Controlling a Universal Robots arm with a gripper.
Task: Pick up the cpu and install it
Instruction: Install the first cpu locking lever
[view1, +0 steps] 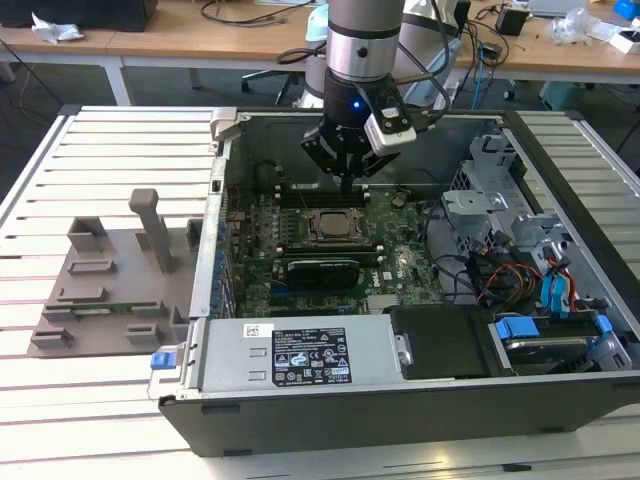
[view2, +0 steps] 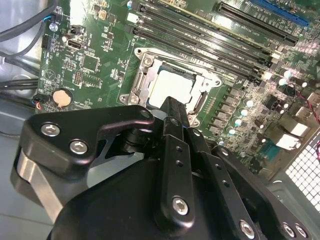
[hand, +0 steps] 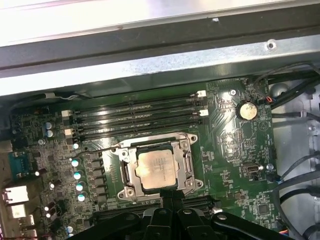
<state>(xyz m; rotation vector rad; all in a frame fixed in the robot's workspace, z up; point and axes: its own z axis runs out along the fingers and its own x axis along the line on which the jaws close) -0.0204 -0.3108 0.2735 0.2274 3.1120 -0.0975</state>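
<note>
The cpu (hand: 156, 168) already lies seated in the socket frame (hand: 186, 165) on the motherboard (hand: 230, 130), so placement looks done. The gripper (view1: 347, 176) hovers just above it, fingers pressed together, holding nothing.

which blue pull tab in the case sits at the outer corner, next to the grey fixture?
The small blue tab at the case's front corner on the exterior view's left, beside the grey fixture block. The other blue tabs sit by the drive bays.
</note>
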